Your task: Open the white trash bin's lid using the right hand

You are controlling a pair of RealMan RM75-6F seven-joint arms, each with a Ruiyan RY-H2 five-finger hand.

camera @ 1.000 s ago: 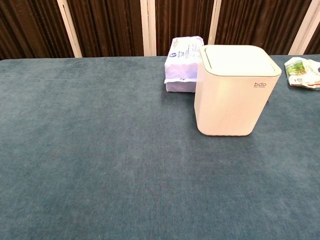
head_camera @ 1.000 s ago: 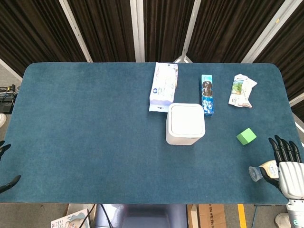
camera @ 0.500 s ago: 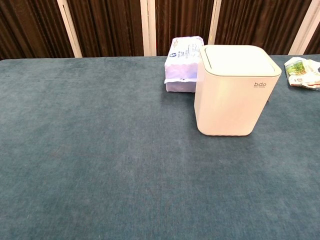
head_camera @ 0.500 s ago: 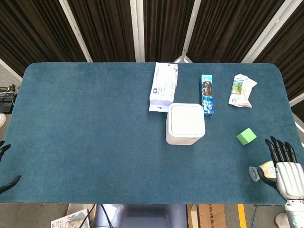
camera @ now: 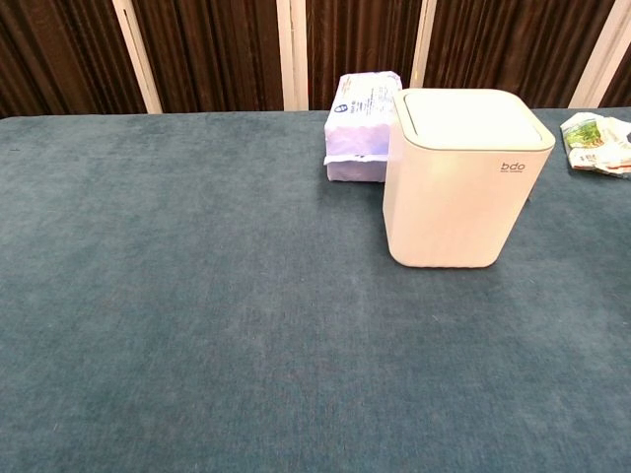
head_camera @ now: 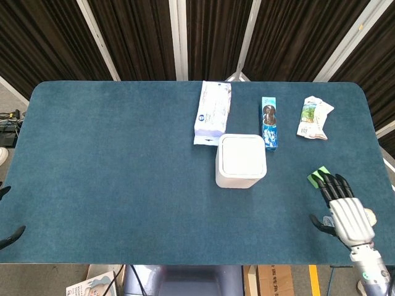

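The white trash bin (head_camera: 240, 161) stands upright near the middle of the blue table, its lid (head_camera: 241, 154) flat and closed. The chest view shows the bin (camera: 459, 182) close up, with the closed lid (camera: 470, 118) on top. My right hand (head_camera: 344, 211) hovers over the table's front right part, fingers spread and pointing away, holding nothing, well to the right of the bin. It partly covers a green cube (head_camera: 318, 176). Only the dark fingertips of my left hand (head_camera: 8, 229) show at the left edge of the head view.
Behind the bin lie a white tissue pack (head_camera: 212, 111), a blue snack pack (head_camera: 268, 123) and a crumpled wrapper (head_camera: 314, 117). A small pale object (head_camera: 370, 216) peeks out beside the right hand. Dark curtains stand behind the table (head_camera: 111, 172).
My right hand has moved left and away from the table's front right corner, coming over the green cube's near side. The bin and its lid have not moved.
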